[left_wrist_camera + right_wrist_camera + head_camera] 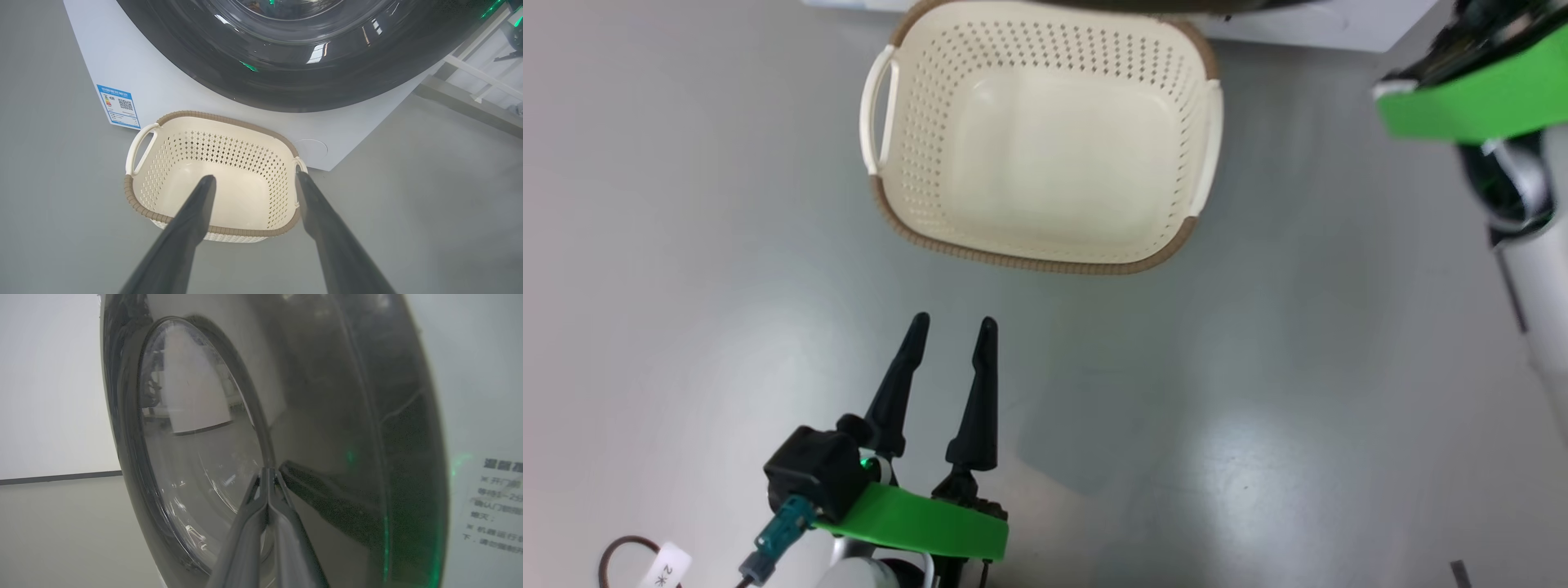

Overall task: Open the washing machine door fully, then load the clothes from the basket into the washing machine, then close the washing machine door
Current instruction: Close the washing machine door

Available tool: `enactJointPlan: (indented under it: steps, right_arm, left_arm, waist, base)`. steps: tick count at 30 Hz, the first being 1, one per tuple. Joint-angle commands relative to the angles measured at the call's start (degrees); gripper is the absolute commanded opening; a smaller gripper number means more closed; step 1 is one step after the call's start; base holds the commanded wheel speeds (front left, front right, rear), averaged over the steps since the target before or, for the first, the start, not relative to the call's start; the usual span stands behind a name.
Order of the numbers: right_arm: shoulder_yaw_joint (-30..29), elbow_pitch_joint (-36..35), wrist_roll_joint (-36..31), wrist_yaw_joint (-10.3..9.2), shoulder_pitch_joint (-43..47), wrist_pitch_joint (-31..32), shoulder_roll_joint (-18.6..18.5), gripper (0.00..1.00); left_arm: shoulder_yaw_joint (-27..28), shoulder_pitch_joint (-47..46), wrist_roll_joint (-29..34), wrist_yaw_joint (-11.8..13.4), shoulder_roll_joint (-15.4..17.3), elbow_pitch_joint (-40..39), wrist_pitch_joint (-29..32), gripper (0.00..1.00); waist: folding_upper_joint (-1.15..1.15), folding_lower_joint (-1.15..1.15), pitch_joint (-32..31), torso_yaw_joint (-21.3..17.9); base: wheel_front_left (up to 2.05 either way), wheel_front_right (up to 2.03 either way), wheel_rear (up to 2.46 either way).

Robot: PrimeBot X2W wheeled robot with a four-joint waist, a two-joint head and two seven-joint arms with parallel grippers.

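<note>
The hard, slippery washing machine door, on the front of the washing machine behind the basket, should be pushed at its black rim, where the right gripper, closed tight and empty, seems to touch it; the left gripper is held wide apart, empty.

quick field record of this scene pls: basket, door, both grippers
basket: on the grey floor before the washing machine, nothing inside
washing machine door: looks shut against the machine
left gripper: fingers open, above the floor near the basket
right gripper: fingers shut, tips at the door's black rim beside the glass; contact unclear
</note>
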Motion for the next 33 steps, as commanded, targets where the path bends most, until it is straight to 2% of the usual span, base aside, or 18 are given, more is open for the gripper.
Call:
enactJointPlan:
  steps: [1, 13, 18, 26, 28, 29, 32, 33]
  right_arm:
    - [-0.3, -0.5, -0.3, 0.08, -1.3, -0.3, -0.1, 0.0]
    - [-0.9, 5.8, -1.7, 0.08, -9.1, -0.3, -4.8, 0.0]
    - [-1.0, 5.3, -1.6, 0.08, -6.3, -0.3, -3.5, 0.0]
    - [-1.5, 2.6, -1.0, 0.08, 2.8, -0.3, 0.0, 0.0]
    - [-1.3, 1.7, -0.6, 0.08, 6.0, -0.3, 1.1, 0.13]
    - [-1.2, 1.2, -0.4, 0.08, 7.5, -0.3, 1.6, 0.23]
    - [-0.7, -0.1, -0.2, 0.08, 11.8, -0.3, 2.8, 0.42]
    - [-0.7, -0.3, -0.2, 0.08, 13.1, -0.3, 3.2, 0.45]
  left_arm:
    - [1.0, 0.0, -0.5, 0.6, 0.6, -1.6, -0.4, 1.0]
    - [-0.1, 1.0, -2.0, 1.6, 0.6, -2.3, -0.4, 1.0]
    - [0.6, 0.9, -2.4, 1.4, 0.6, -1.5, -0.4, 1.0]
    - [4.4, 0.8, -5.2, -0.7, 0.6, 0.5, -0.4, 1.0]
    - [5.8, 1.0, -5.3, -1.4, 0.6, 1.6, -0.4, 1.0]
    - [6.3, 1.2, -5.6, -1.9, 0.6, 2.2, -0.4, 1.0]
    - [8.2, 1.7, -5.3, -2.9, 0.6, 3.8, -0.4, 1.0]
    - [8.8, 2.0, -5.1, -3.2, 0.6, 4.4, -0.4, 1.0]
  waist:
    - [0.0, 0.0, 2.3, 2.0]
    - [0.0, 0.0, 2.5, 3.5]
    - [0.0, 0.0, 0.3, 2.0]
    - [0.0, 0.0, -5.9, -1.0]
    - [0.0, 0.0, -7.9, -2.2]
    - [0.0, 0.0, -9.0, -2.8]
    - [0.0, 0.0, -12.0, -5.0]
    - [0.0, 0.0, -13.0, -5.8]
  base:
    - [0.0, 0.0, 0.0]
    - [0.0, 0.0, 0.0]
    - [0.0, 0.0, 0.0]
    - [0.0, 0.0, 0.0]
    - [0.0, 0.0, 0.0]
    - [0.0, 0.0, 0.0]
    - [0.0, 0.0, 0.0]
    - [0.0, 0.0, 0.0]
